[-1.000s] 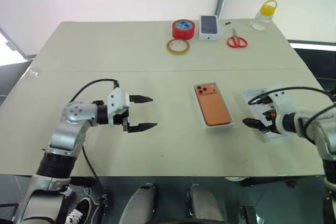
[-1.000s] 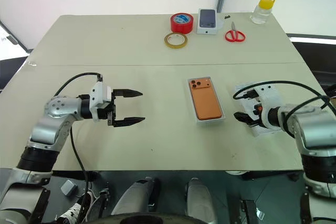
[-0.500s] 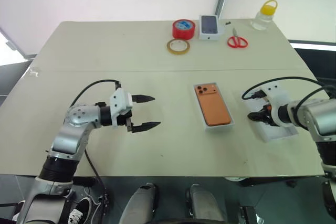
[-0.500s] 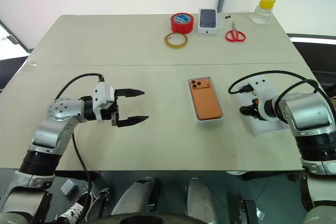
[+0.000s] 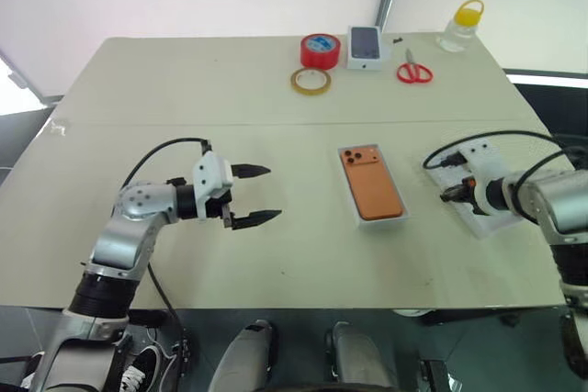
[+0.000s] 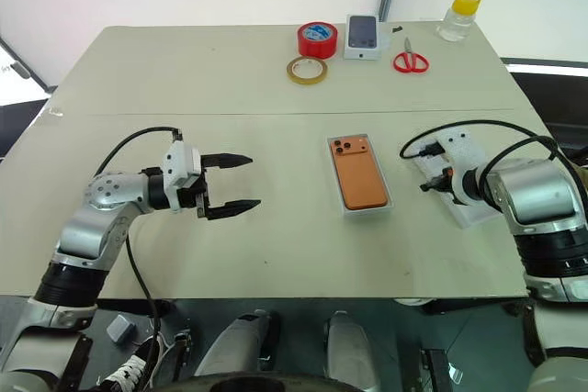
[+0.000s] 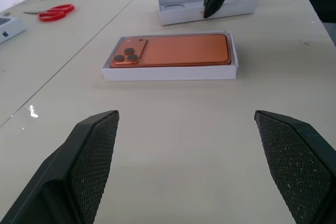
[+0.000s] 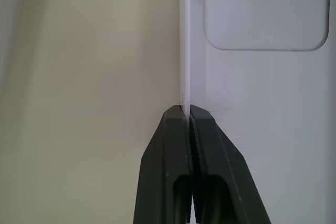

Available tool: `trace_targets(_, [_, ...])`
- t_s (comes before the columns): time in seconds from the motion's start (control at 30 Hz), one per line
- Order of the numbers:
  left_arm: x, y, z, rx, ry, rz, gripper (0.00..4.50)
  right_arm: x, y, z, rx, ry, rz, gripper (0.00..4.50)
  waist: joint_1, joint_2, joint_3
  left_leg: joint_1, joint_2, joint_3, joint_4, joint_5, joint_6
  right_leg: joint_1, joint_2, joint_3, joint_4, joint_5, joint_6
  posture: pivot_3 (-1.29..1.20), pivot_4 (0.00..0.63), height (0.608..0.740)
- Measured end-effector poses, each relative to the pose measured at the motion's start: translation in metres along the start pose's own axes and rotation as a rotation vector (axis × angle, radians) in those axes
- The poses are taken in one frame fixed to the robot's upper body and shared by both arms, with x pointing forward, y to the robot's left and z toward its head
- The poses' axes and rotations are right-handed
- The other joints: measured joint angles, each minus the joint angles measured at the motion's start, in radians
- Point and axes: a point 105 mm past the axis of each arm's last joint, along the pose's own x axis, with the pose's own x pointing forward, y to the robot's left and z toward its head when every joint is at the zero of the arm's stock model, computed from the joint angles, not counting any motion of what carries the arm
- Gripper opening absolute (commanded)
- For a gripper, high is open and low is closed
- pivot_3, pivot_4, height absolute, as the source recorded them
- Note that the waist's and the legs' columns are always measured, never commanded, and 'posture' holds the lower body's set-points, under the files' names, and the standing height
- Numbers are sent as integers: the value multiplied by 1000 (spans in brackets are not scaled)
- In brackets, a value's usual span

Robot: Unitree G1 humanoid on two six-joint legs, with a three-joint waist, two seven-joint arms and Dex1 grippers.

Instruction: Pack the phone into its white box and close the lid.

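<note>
On the table (image 5: 184, 89), mid-right: phone (image 5: 372, 184) lies face down in white box (image 5: 405, 213), camera cluster toward the far end
phone colour: orange, three lenses at the far-left corner
white box: shallow tray, thin walls around the phone, flat on the table
lid (image 7: 178, 10): to the right of the white box, well apart from it, open side up, inner sheet with rounded recess showing in the right wrist view
right gripper (image 6: 429, 185): clenched on the lid's left long wall, one finger inside, one outside; thin wall edge pinched between the tips in the right wrist view
right fingers (image 8: 210, 145): black, pressed together on the white wall
left gripper (image 5: 259, 195): released, jaws wide apart, nothing between them, pointing right toward the phone, over bare table left of the white box
left fingers (image 7: 89, 156): black, textured pads, far apart
far edge: red tape roll (image 5: 321, 50), tan tape ring (image 5: 311, 81) just in front of it
small white box (image 5: 365, 47): dark phone picture on top, just right of the red tape roll
scissors (image 5: 415, 72): red handles, right of the small white box
bottle (image 5: 461, 27): clear, yellow cap, far-right corner
</note>
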Motion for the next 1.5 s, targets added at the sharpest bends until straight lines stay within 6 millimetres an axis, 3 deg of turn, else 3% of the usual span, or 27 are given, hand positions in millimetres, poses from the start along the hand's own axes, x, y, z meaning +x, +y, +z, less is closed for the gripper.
trace_targets(0.17, [6,8,6,-14,-30,35,4366,-15,24,71,156,-298,168,33,6,2,1,0,0,0,-1,0,0,0,1,0,0,0,0,0,150,740])
trace_targets(0.33, [10,23,8,-52,-61,126,4366,-25,59,110,505,-458,507,33,7,2,1,-1,0,0,0,0,0,-1,0,0,0,0,0,0,150,740])
trace_targets(0.4, [12,29,11,-45,-76,172,4366,-27,72,116,601,-479,605,33,6,2,1,-1,0,0,-1,0,0,-1,0,0,0,0,0,0,150,740])
trace_targets(0.57, [6,45,12,-81,-87,277,4366,-25,122,118,814,-504,904,33,-2,2,2,-2,0,0,-2,1,-2,-5,0,2,5,0,0,0,150,740])
trace_targets(0.63, [7,47,13,-102,-96,292,4366,-31,138,118,820,-518,996,33,-2,3,1,-2,0,0,-2,2,-2,-6,0,2,5,0,0,0,150,740])
trace_targets(0.73, [4,51,13,-143,-109,320,4366,-37,163,96,794,-470,1129,33,-1,3,1,-2,0,0,-1,1,-2,-4,0,2,4,0,0,0,150,740])
trace_targets(0.83, [4,51,15,-143,-113,330,4366,-32,173,70,781,-373,1147,33,-2,3,2,-2,-1,0,-1,1,-2,-5,0,2,4,0,0,0,150,740])
trace_targets(0.93, [5,49,16,-168,-117,320,4366,-29,171,55,731,-298,1104,33,-4,3,2,-2,0,1,-1,1,-2,-5,1,2,4,0,-1,0,150,740])
trace_targets(1.07, [11,43,12,-235,-126,291,2572,-25,171,56,733,-256,1087,0,-26,3,2,-2,0,1,-1,2,-2,-5,1,2,5,0,-1,0,150,740])
trace_targets(1.23, [22,28,-1,-298,-111,252,19,-19,171,51,748,-208,1083,0,-25,3,2,-1,0,1,-1,2,-1,-4,1,2,5,0,-1,0,150,740])
trace_targets(1.37, [34,19,-7,-318,-107,244,19,-18,171,51,738,-196,1082,0,-23,3,2,-1,0,1,0,1,-1,-3,1,1,4,0,0,0,150,740])
trace_targets(1.5, [59,6,-8,-339,-126,215,19,-11,170,56,727,-177,1074,0,-22,3,2,-1,0,1,0,1,-1,-2,1,1,3,0,0,0,150,740])
